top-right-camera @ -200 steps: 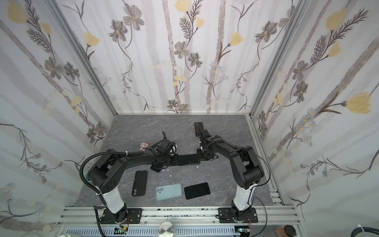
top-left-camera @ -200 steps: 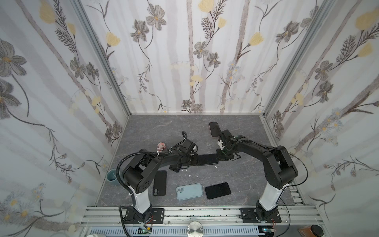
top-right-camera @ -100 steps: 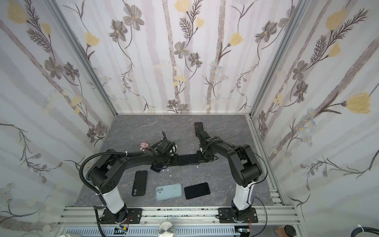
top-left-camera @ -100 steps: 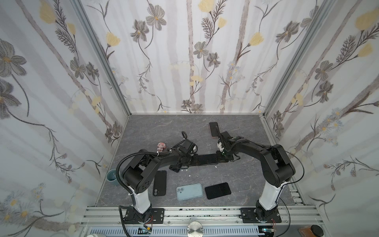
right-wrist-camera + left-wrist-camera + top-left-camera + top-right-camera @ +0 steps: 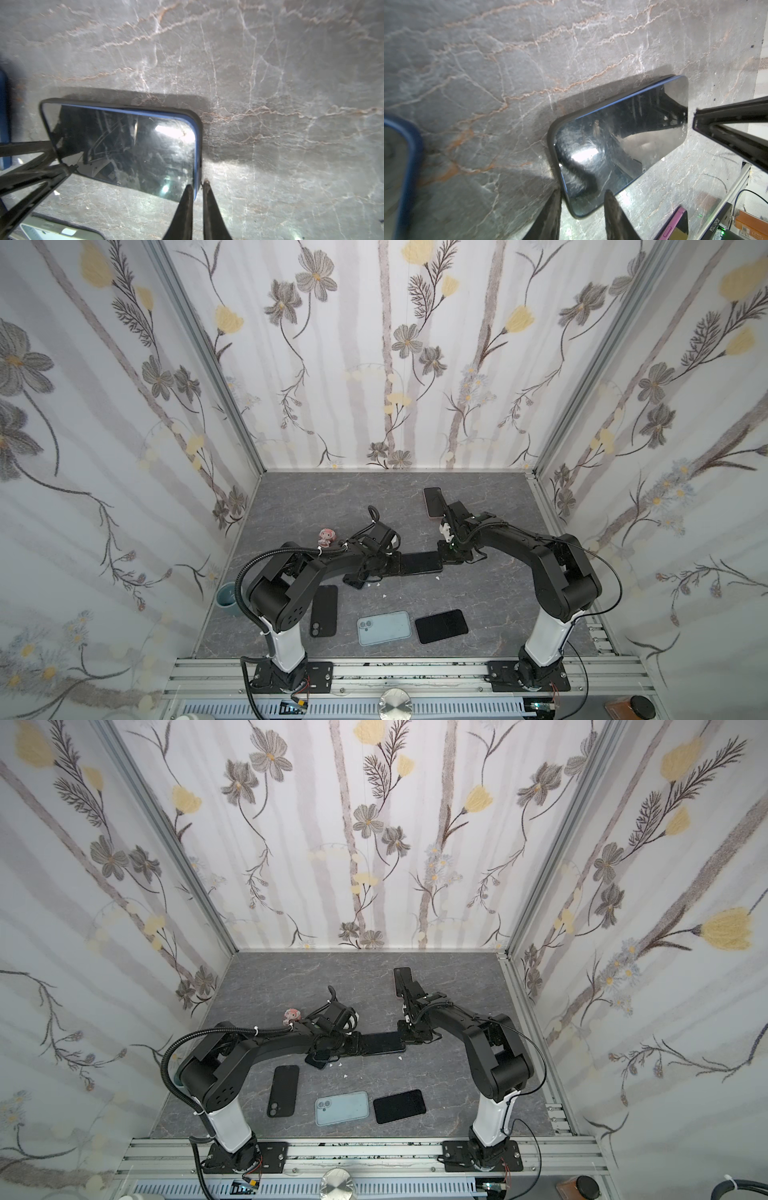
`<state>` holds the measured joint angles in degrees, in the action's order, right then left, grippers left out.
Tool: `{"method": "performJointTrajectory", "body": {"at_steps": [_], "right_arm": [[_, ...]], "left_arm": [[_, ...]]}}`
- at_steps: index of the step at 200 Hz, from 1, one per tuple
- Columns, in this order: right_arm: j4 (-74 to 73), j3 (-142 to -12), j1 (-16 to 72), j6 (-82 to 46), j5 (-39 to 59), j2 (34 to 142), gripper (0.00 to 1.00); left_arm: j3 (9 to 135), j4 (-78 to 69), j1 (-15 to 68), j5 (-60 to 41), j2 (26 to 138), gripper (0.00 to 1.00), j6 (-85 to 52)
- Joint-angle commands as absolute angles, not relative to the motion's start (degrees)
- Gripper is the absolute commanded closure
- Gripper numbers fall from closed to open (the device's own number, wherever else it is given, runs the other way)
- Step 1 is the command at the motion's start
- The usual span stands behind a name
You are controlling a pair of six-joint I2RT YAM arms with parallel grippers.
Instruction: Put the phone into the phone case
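Note:
A dark-screened phone [image 5: 419, 563] [image 5: 382, 1043] with a blue frame lies flat mid-table, resting in a black phone case [image 5: 551, 135] [image 5: 198, 122]. The blue frame still shows above the case's rim along one long side and the right end. My left gripper [image 5: 392, 566] [image 5: 582, 192] is at the phone's left end, its fingers partly open around the cased corner. My right gripper [image 5: 442, 558] [image 5: 197, 185] is at the right end, nearly shut, with the phone's blue end edge between its tips.
Near the front lie a black case [image 5: 323, 611], a light blue phone [image 5: 384, 627] back up and a black phone [image 5: 441, 626]. A pink-edged phone [image 5: 433, 501] lies at the back. A small figurine [image 5: 327, 536] and a teal cup [image 5: 227, 598] stand left. Another dark phone [image 5: 355, 583] lies under my left arm.
My right gripper has shifted slightly at the phone's right end. The phone and my left gripper have stayed where they were.

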<state>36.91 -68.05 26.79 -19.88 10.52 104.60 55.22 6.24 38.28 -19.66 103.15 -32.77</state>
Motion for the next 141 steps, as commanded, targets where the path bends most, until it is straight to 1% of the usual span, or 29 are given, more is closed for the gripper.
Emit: {"method": "performJointTrajectory", "body": {"at_steps": [1, 48, 85, 141], "right_arm": [[37.2, -67.5, 26.9, -19.9, 10.8, 105.3, 0.90], [37.3, -66.6, 27.0, -19.9, 10.1, 106.8, 0.92], [37.9, -65.8, 27.1, -19.9, 6.6, 108.2, 0.92], [37.3, -65.0, 27.5, -19.8, 5.7, 110.2, 0.92]], "left_arm": [[55.1, 10.1, 38.3, -18.8, 103.4, 0.62, -32.1], [55.2, 10.1, 38.3, -18.9, 103.4, 0.62, -32.3], [55.4, 10.1, 38.3, -18.7, 103.5, 0.62, -32.4], [55.2, 10.2, 38.3, -18.7, 103.5, 0.62, -32.4]]}}
